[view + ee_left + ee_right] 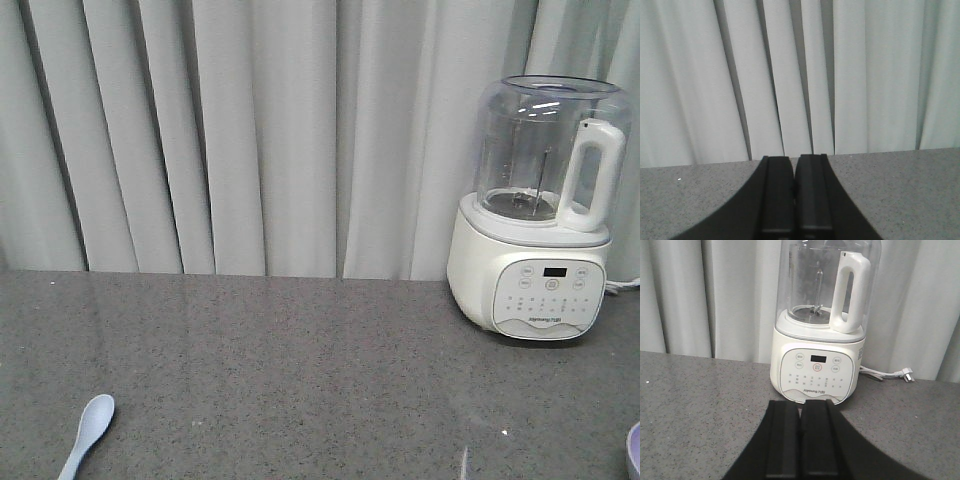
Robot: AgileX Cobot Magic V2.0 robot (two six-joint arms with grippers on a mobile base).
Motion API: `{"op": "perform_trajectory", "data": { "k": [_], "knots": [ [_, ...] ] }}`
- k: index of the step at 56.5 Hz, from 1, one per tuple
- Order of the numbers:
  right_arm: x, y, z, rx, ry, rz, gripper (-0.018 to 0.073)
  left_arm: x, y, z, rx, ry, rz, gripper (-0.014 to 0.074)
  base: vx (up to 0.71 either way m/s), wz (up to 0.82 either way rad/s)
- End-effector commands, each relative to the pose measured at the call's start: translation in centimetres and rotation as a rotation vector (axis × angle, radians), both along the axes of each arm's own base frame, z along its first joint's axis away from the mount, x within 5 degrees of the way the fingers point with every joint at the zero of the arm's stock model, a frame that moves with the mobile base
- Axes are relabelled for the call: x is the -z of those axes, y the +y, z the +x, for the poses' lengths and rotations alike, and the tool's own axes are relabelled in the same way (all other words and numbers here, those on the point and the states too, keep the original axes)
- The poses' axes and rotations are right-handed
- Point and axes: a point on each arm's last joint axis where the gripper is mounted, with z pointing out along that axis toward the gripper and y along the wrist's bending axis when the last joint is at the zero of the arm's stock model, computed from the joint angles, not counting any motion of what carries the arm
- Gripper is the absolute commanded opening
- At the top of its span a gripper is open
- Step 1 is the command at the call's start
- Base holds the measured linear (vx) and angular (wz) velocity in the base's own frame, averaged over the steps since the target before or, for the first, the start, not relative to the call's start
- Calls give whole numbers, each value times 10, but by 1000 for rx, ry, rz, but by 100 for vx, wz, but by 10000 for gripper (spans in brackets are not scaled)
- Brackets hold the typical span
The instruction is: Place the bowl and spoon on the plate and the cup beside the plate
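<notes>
A pale blue spoon lies on the grey counter at the lower left of the front view, scoop pointing away. At the lower right corner a sliver of the lavender bowl shows, cut by the frame edge. The plate and the cup are out of view. My left gripper is shut with nothing between its black fingers, seen above bare counter and facing the curtain. My right gripper is shut and empty too, held well short of the blender, pointing toward it. Neither gripper shows in the front view.
A white blender with a clear jug stands at the back right of the grey speckled counter; its cord and plug trail to its right. A pale curtain hangs along the counter's far edge.
</notes>
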Motion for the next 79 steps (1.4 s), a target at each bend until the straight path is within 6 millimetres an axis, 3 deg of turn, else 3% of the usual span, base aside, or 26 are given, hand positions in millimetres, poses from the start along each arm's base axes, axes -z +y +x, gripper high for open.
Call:
{"op": "perform_trajectory", "data": {
  "k": [1,11,16,20,32,46,54,60,70,79],
  "knots": [
    [-19,-1,0,7,-118,-6,200,-20,0,-3,2,-121,-9,267,0,0],
    [-20,-1,0,8,-132,-8,536,-18,0,-3,2,-100,-8,519,0,0],
    [-20,-1,0,9,-133,-10,644,-20,0,-3,3,-125,-10,569,0,0],
    [-20,-1,0,9,-133,-10,680,-21,0,1,5,-152,-20,573,0,0],
    [-21,-1,0,9,-137,-12,645,-8,-12,26,52,-12,-15,551,0,0],
    [-17,-1,3,8,-104,-10,578,2,-26,97,63,436,-22,540,0,0],
    [-11,-1,11,7,-57,-9,577,28,-33,133,64,663,-26,540,0,0],
    [-4,-1,17,4,9,-10,577,59,-36,155,59,811,-8,540,0,0],
    [2,-2,24,4,52,-9,577,96,-38,171,53,942,5,540,0,0],
    [4,-2,28,4,67,-11,577,116,-41,179,54,1012,-11,540,0,0]
  ]
}}
